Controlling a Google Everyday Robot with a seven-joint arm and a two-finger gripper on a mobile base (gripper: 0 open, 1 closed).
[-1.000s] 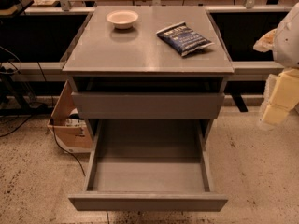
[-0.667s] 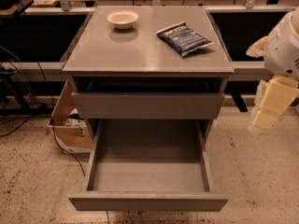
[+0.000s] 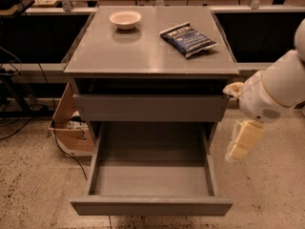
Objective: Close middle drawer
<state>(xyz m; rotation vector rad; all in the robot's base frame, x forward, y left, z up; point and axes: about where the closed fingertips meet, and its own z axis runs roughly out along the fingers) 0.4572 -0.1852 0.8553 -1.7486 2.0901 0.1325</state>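
Note:
The middle drawer (image 3: 151, 175) of the grey cabinet (image 3: 151, 46) is pulled far out toward me. Its grey inside is bare, and its flat front (image 3: 151, 206) is near the bottom of the view. The taller front above it (image 3: 150, 108) stands slightly out from the cabinet. The lowest front is hidden under the open drawer. My gripper (image 3: 240, 144) hangs from the white arm (image 3: 276, 89), pointing down. It is just right of the open drawer's right side wall, apart from it and holding nothing.
A white bowl (image 3: 125, 19) and a dark blue chip bag (image 3: 188, 38) lie on the cabinet top. A cardboard box (image 3: 71, 128) and cables sit on the speckled floor to the left. Dark benches run behind the cabinet.
The arm and gripper have moved left and down, from the far right edge of the view to just beside the open drawer's right side. The drawers have not moved.

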